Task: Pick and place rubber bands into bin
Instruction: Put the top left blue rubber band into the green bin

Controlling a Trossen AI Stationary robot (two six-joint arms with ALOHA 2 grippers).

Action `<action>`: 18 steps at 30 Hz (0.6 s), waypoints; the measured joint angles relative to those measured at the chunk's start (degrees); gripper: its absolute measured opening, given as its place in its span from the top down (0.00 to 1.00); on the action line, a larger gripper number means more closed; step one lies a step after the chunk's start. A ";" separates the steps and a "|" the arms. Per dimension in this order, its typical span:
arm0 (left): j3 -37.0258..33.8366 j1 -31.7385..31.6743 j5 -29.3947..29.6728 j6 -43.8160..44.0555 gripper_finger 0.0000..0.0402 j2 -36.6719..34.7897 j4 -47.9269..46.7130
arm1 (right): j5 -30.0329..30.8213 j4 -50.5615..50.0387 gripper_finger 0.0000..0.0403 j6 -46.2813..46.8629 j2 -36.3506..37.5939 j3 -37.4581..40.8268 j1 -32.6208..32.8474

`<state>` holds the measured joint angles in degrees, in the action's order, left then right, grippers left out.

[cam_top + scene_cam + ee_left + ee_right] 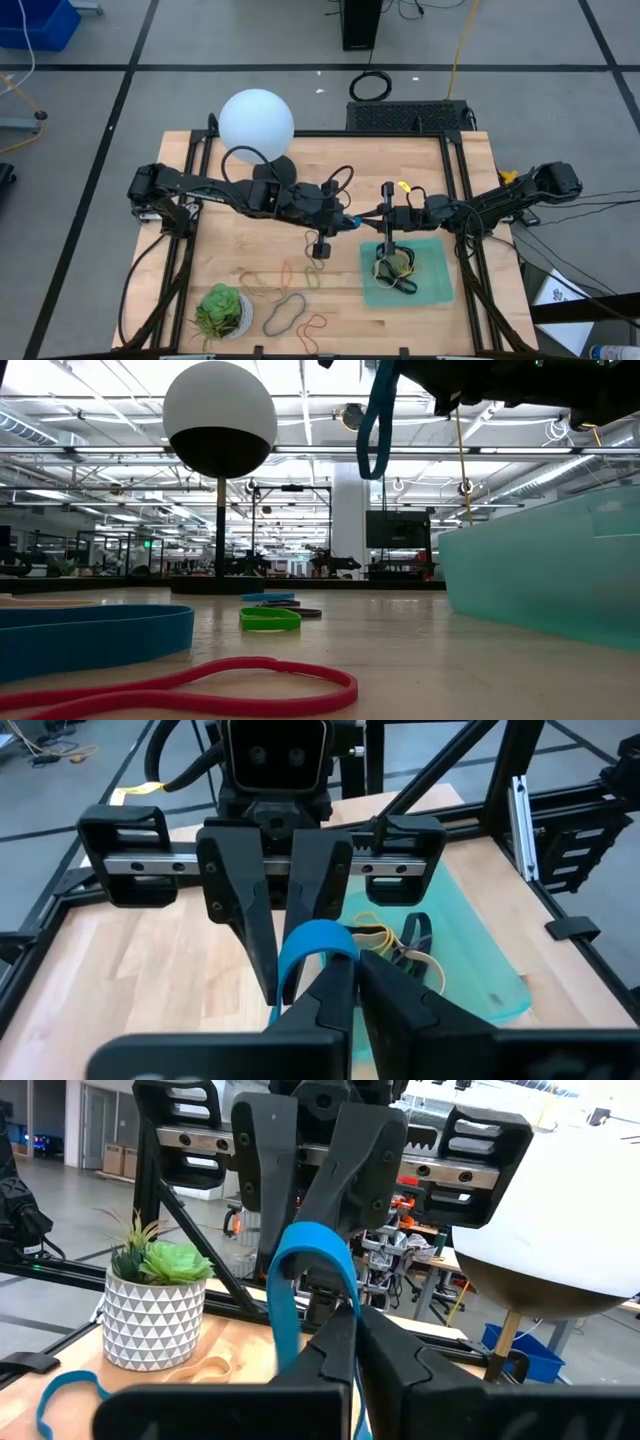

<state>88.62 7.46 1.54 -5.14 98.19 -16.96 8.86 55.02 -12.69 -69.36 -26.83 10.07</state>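
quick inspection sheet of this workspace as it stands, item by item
surface: wooden table, bare at centre.
job's things: mint bin holds several bands; a blue rubber band hangs pinched between both grippers; loose bands lie near the front edge.
clutter: potted succulent, white globe lamp.
grippers: left gripper and right gripper meet beside the bin, each shut on the blue band.
cables: black coil on the floor.
surroundings: open workshop hall, no people seen.

One camera overhead, one at tabletop level, two wrist cameras facing each other — all but the right wrist one share the bin (436, 285).
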 joint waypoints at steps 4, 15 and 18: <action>0.00 0.00 1.06 1.31 0.96 0.00 -0.99 | 0.02 0.00 1.00 0.00 0.00 0.00 0.00; 0.00 0.00 1.51 2.21 0.75 -0.01 -1.72 | 0.04 0.00 1.00 0.00 0.00 0.00 0.00; 0.00 -0.23 1.53 2.00 0.66 -0.30 -1.84 | 0.34 0.00 1.00 -0.01 0.00 0.00 0.00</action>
<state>88.62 7.23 3.07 -3.13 97.89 -18.81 9.20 55.02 -12.70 -69.36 -26.83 10.07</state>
